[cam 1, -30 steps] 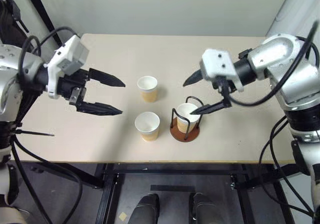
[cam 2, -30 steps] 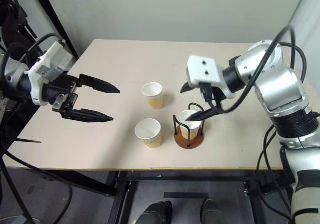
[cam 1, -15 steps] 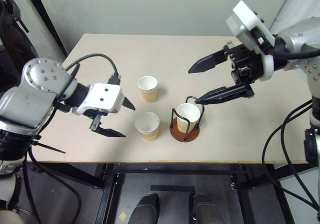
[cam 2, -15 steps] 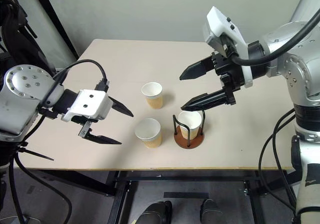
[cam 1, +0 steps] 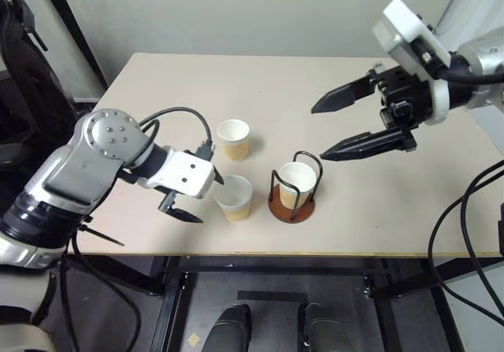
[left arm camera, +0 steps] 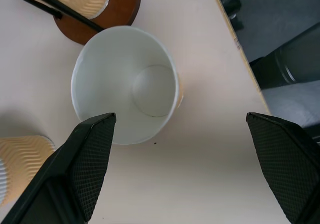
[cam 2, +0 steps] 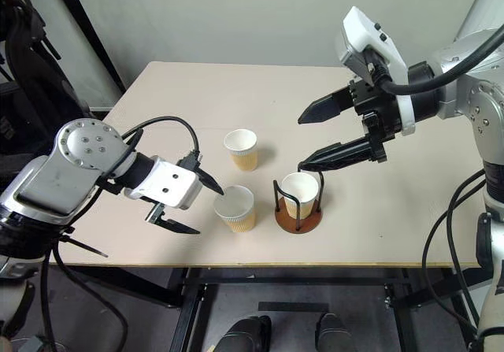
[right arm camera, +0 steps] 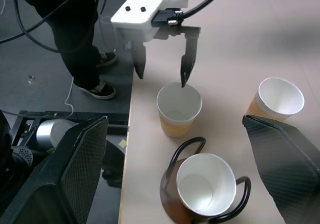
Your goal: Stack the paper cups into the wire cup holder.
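Observation:
Three tan paper cups stand upright on the table. One (cam 1: pixel 296 181) sits inside the wire cup holder (cam 1: pixel 291 209), one (cam 1: pixel 235 196) stands just left of the holder, and one (cam 1: pixel 233 137) is farther back. My left gripper (cam 1: pixel 203 197) is open and points down at the left side of the front cup (left arm camera: pixel 125 83). One of its fingers is at that cup's rim, the other is toward the table's front edge. My right gripper (cam 1: pixel 320 133) hangs open and empty, above and to the right of the holder.
The beige table (cam 1: pixel 157 92) ends at its front edge just below the cups and holder. A person's legs in dark trousers and shoes (right arm camera: pixel 82 43) stand beyond the table's front edge. A black frame (cam 1: pixel 71 29) leans at the back left.
My left gripper has come down and to the right, turning to point down at the front cup. My right gripper has lifted up and to the right, away from the holder. The cups have not moved.

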`<state>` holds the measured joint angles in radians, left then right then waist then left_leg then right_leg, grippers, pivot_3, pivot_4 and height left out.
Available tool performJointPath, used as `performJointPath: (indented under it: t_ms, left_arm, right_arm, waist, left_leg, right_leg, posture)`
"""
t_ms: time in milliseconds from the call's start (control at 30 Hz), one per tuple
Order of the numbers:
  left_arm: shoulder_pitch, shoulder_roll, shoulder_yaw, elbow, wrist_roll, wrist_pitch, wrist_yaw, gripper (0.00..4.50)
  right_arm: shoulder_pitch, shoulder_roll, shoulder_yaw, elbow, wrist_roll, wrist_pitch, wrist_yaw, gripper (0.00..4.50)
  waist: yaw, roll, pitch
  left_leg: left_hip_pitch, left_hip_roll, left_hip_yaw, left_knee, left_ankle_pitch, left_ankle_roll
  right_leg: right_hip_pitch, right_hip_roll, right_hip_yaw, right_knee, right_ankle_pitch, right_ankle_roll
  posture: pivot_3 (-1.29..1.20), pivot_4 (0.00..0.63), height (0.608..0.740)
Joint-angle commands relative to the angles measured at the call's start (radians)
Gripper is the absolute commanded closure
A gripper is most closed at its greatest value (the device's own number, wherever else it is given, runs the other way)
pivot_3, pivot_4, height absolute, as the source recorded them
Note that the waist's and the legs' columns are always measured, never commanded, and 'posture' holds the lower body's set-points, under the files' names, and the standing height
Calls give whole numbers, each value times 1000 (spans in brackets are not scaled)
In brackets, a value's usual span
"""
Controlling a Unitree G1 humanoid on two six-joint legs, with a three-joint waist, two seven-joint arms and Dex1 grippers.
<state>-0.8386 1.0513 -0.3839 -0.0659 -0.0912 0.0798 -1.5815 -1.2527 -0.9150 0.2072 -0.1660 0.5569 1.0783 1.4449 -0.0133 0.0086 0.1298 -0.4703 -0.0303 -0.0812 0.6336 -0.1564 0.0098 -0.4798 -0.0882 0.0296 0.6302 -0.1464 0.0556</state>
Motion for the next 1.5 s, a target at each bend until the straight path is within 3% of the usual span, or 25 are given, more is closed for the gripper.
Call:
performJointPath:
  t_ms: [33,367,400,500,833,1200,1500]
  left_arm:
    - [-34,-14,-7,26,23,-40,-33,0]
    - [-39,-25,-84,38,5,-89,-33,0]
    - [-41,-26,-92,39,2,-93,-33,181]
    - [-52,-36,-114,53,-7,-97,-33,913]
    - [-102,-74,-157,136,8,-132,-33,4471]
    - [-222,22,-201,102,-236,17,-33,4471]
    - [-412,69,-167,220,-445,138,-33,4471]
  right_arm:
    - [-29,-16,-13,-12,9,-11,-2,39]
    - [-13,-27,-21,-26,15,-5,-23,39]
    - [-11,-28,-21,-27,15,-5,-26,11]
    - [-9,-29,-21,-30,19,-5,-33,0]
    - [-1,-32,-22,-31,19,-13,-46,0]
    - [15,-52,-16,-25,18,-32,-32,0]
    - [62,-81,8,22,-23,-97,1,0]
  waist:
    - [1,0,0]
    - [2,0,0]
    - [2,0,0]
    - [3,0,0]
    - [4,0,0]
    - [5,0,0]
    - [5,0,0]
  left_leg:
    - [0,0,0,0,0,0]
    - [0,0,0,1,0,0]
    - [0,0,0,1,0,0]
    - [0,0,0,2,0,0]
    - [0,0,-1,6,0,0]
    - [-1,0,-1,6,0,1]
    - [-2,-1,-1,5,0,1]
  right_leg:
    - [0,0,0,0,0,0]
    - [0,0,0,0,0,0]
    - [0,0,0,0,0,0]
    - [1,0,0,0,0,0]
    - [1,0,0,3,0,1]
    - [1,0,-1,2,0,1]
    - [1,0,-1,1,0,2]
  posture:
    - [0,150,740]
    - [0,150,740]
    - [0,150,740]
    - [0,150,740]
    - [0,150,740]
    - [0,150,740]
    - [0,150,740]
